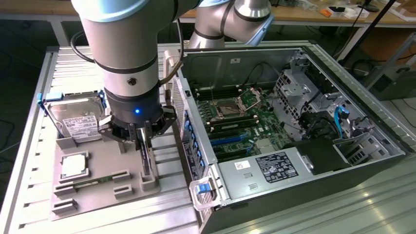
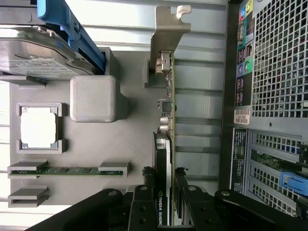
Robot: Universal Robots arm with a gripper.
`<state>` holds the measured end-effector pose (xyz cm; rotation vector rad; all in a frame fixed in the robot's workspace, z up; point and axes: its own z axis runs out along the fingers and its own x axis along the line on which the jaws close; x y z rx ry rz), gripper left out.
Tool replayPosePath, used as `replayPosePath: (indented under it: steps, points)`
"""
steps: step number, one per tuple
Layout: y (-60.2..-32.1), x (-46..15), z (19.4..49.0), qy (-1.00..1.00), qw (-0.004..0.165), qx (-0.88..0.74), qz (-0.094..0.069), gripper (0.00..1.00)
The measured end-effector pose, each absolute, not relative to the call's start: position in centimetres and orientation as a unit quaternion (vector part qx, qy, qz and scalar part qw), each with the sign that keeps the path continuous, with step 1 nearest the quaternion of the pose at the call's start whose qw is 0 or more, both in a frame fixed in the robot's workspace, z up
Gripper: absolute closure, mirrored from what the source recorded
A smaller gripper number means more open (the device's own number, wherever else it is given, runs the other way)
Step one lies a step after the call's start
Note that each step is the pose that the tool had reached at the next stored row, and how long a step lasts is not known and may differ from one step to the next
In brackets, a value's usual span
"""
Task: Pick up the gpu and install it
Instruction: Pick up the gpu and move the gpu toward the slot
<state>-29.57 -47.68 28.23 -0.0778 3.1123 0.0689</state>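
The gpu [image 1: 145,163] is a thin dark card standing on edge in a slot of the grey holder tray [image 1: 97,197], at the exterior view's left of the open computer case. My gripper [image 1: 143,144] is down over its upper edge. In the wrist view the gpu [image 2: 163,120] runs edge-on, with its silver bracket [image 2: 166,38] at the far end. There my gripper [image 2: 164,175] has one finger on each side of the card's near end and is shut on it. The card's lower edge still sits in the holder.
The tray also holds a silver hard drive [image 1: 78,119], a CPU [image 1: 73,165] and a green RAM stick [image 1: 91,184]. The open case [image 1: 364,146] lies at the exterior view's right, its motherboard [image 1: 240,122] exposed. Its perforated back panel [image 2: 274,62] stands close beside the card.
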Motion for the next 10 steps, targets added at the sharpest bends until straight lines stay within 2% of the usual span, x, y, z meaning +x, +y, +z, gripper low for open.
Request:
replayPosePath:
  steps: [10]
  points:
    - [-47.68,-29.57,28.26,0.999,0.014,-0.024,0.022,0.73]
